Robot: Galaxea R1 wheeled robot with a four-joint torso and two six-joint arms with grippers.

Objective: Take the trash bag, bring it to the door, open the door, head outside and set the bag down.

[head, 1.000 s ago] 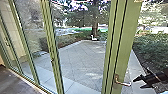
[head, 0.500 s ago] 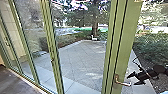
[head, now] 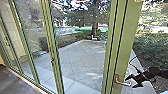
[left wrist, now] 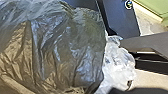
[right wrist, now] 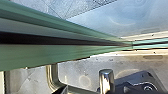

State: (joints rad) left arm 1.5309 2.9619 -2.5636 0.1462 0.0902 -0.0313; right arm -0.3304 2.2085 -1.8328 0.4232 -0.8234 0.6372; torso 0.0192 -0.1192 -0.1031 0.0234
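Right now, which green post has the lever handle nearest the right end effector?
The rightmost, widest post in the head view: its lever handle lies close to the right end effector; the other posts stand farther left.

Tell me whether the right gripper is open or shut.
The right gripper is open: its fingers stand apart by the door handle.
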